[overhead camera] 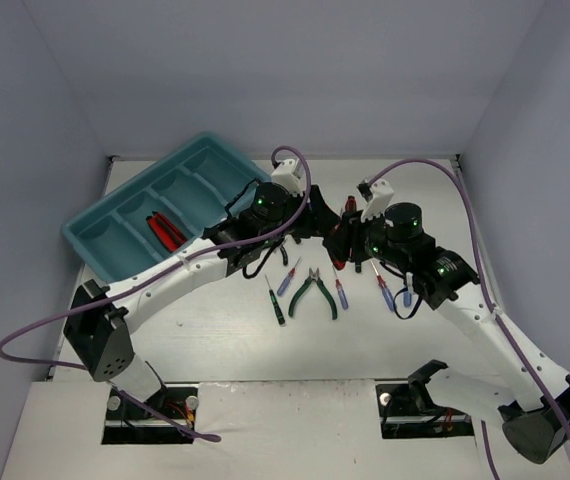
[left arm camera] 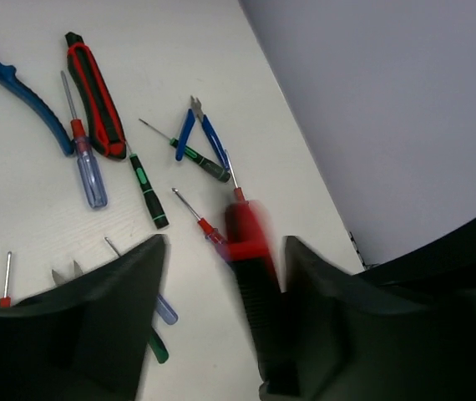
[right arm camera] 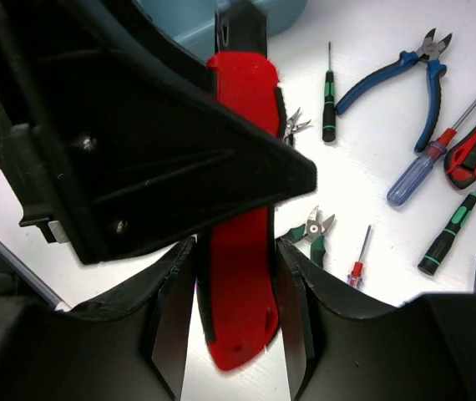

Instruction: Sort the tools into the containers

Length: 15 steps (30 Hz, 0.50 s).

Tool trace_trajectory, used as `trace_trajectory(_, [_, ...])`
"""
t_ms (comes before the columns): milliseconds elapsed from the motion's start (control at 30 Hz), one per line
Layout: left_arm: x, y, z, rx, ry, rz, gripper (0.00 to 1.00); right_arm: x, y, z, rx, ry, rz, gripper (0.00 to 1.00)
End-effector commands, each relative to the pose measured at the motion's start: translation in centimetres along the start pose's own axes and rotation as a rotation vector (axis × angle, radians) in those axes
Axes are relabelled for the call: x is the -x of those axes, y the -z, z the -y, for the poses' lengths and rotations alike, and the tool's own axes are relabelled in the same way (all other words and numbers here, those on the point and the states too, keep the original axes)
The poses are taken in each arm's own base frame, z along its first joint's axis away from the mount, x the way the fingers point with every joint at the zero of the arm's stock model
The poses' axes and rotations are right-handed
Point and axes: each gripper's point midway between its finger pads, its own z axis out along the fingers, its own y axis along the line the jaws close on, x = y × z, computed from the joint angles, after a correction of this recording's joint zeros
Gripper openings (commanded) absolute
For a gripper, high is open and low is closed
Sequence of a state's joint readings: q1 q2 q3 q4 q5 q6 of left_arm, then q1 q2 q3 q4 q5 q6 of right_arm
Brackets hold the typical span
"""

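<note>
just two cutters (overhead camera: pixel 166 230) in tray (overhead camera: pixel 115 245), one red tool (right arm camera: pixel 238 276) gripped.

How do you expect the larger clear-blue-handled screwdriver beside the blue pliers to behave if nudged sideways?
The screwdriver has a round, smooth-looking handle, so it would probably roll rather than slide. Its thin metal shaft looks rigid, so it should move as one stiff piece. Being slim, it is likely light.
</note>
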State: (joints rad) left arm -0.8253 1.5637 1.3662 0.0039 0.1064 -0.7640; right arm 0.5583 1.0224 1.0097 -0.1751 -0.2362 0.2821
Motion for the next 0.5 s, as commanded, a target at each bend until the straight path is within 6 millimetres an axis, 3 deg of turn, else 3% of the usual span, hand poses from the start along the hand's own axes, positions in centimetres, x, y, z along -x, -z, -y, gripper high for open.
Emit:
trace_trajectory(0, [4.6, 1.6, 3.7, -0.096, -0.012, 0.121, 0.24, 4.7, 0.2, -1.6, 0.048, 0.043, 0.151, 0.11])
trace_trajectory(100, [4.9, 1.9, 3.0, -0.074, -0.013, 0.116, 0.09, 4.8, 0.0, -1.2, 0.024, 0.041, 0.153, 0.24])
trace_trajectory(200, [6.1, 2.6, 0.4, -0.020, 0.004, 0.126, 0.05, 4.8, -0.2, -0.8, 0.002, 0.036, 0.155, 0.51])
trace_trajectory(300, [7.9, 4.0, -3.8, 0.073, 0.024, 0.149, 0.04, 4.6, -0.2, 0.2, -0.047, 0.027, 0.160, 0.68])
trace_trajectory(367, [8.9, 5.2, -6.5, 0.134, 0.026, 0.156, 0.04, 4.3, -0.2, 0.9, -0.080, 0.020, 0.161, 0.73])
trace_trajectory(467, [11.6, 7.8, -12.3, 0.259, 0.040, 0.184, 0.04, 3.9, 0.0, 1.9, -0.120, 0.014, 0.164, 0.76])
